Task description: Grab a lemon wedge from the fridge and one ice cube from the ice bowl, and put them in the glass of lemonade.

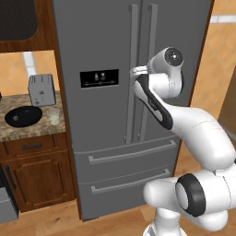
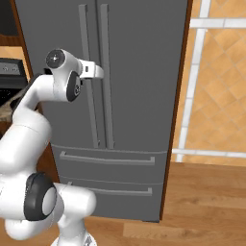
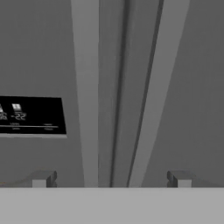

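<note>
The grey steel fridge (image 1: 106, 50) stands shut, so the lemon wedge is hidden. My gripper (image 1: 135, 72) is held up at the two long door handles, level with the black dispenser panel (image 1: 99, 79). In the hand view my gripper (image 3: 110, 179) is open and empty, with its fingertips (image 3: 42, 178) set wide on either side of the left handle (image 3: 87, 87) and the right handle (image 3: 153, 87). On the counter to the left sit the black ice bowl (image 1: 23, 115) and, just right of it, the glass of lemonade (image 1: 54, 116).
A grey two-slot toaster (image 1: 41, 89) stands behind the bowl on the speckled counter (image 1: 27, 131). Wooden cabinets (image 1: 39, 175) sit below it. Two fridge drawers (image 1: 129, 154) lie under the doors. Tiled wall and wood floor (image 2: 206, 202) are to the fridge's right.
</note>
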